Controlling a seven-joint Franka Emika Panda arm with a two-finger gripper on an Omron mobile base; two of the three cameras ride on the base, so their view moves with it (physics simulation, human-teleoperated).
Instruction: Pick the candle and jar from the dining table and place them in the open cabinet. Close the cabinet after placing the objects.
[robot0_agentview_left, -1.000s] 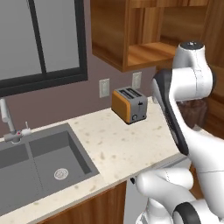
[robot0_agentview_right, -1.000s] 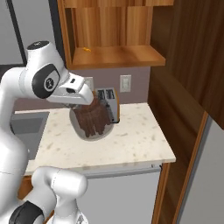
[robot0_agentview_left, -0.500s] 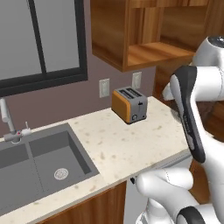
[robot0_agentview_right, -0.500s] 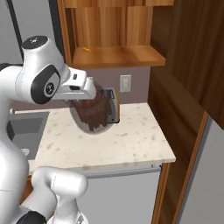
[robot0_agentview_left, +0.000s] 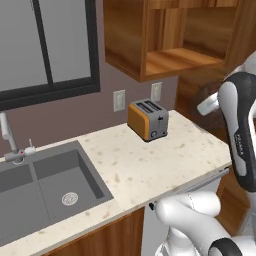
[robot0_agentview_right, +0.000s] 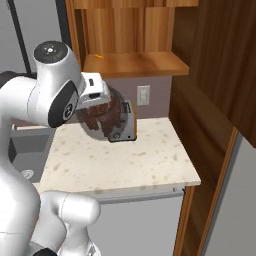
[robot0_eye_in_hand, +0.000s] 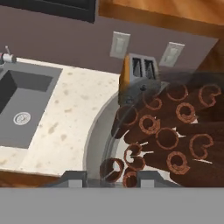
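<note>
Above the counter, in front of the toaster, the gripper holds the jar clamped between its fingers — dark sticks visible through the glass. Compared with a second ago, the jar rides higher and closer to the open cabinet. Judgement: lift phase under way — shelf placement is next.

The jar is clear glass packed with dark reddish-brown curled sticks. The toaster near the worktop's back edge has orange sides and a grey top and front. The worktop is cream with brown speckles. The sink is dark grey. The cabinet is reddish-brown wood with a lighter shelf. The wall is dull mauve, with white outlets.
</note>
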